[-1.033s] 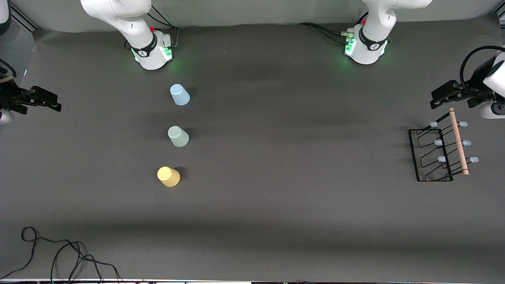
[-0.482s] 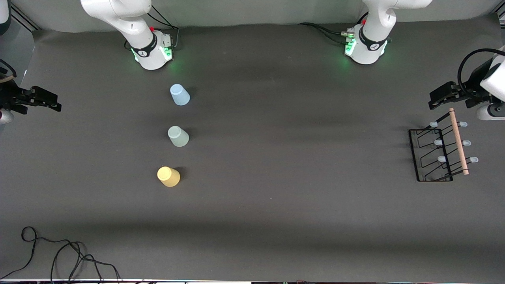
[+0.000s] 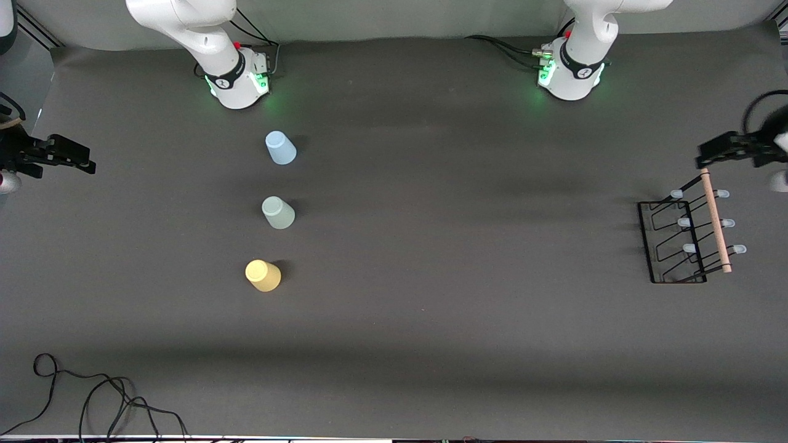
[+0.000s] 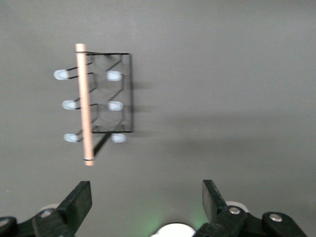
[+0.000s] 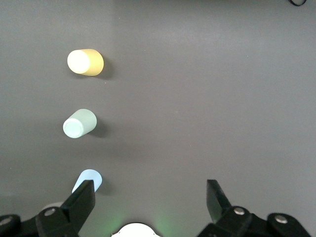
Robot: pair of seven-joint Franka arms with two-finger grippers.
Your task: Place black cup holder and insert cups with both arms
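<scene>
Standing at the left arm's end of the table, the black cup holder point(image 3: 683, 237) is a thin wire rack with a light wooden rod handle point(image 3: 715, 220) on top and pale-tipped pegs point(image 4: 113, 75) along both sides. It looks light but stiff, so it should lift in one piece without bending. The rod is probably the best place to take hold: it is round, thick enough for two fingers, and it runs over the middle of the rack, so the rack should hang level if it is pinched near the centre. The wires are thin and could slip or twist between the fingers.

The left gripper point(image 3: 717, 154) hangs over the table just beside the end of the rod that points toward the robots' bases, with its fingers point(image 4: 79, 202) spread wide and holding nothing.

The three cups stand upside down in a row toward the right arm's end: the light blue cup point(image 3: 280, 148) farthest from the front camera, the pale green cup point(image 3: 278, 213) in the middle, the yellow cup point(image 3: 263, 275) nearest. They seem light, smooth plastic and tapered, so a gentle grip across the wall is wise. The right gripper point(image 3: 58, 157) waits over the table's edge at its own end, fingers point(image 5: 81, 202) released and empty.
</scene>
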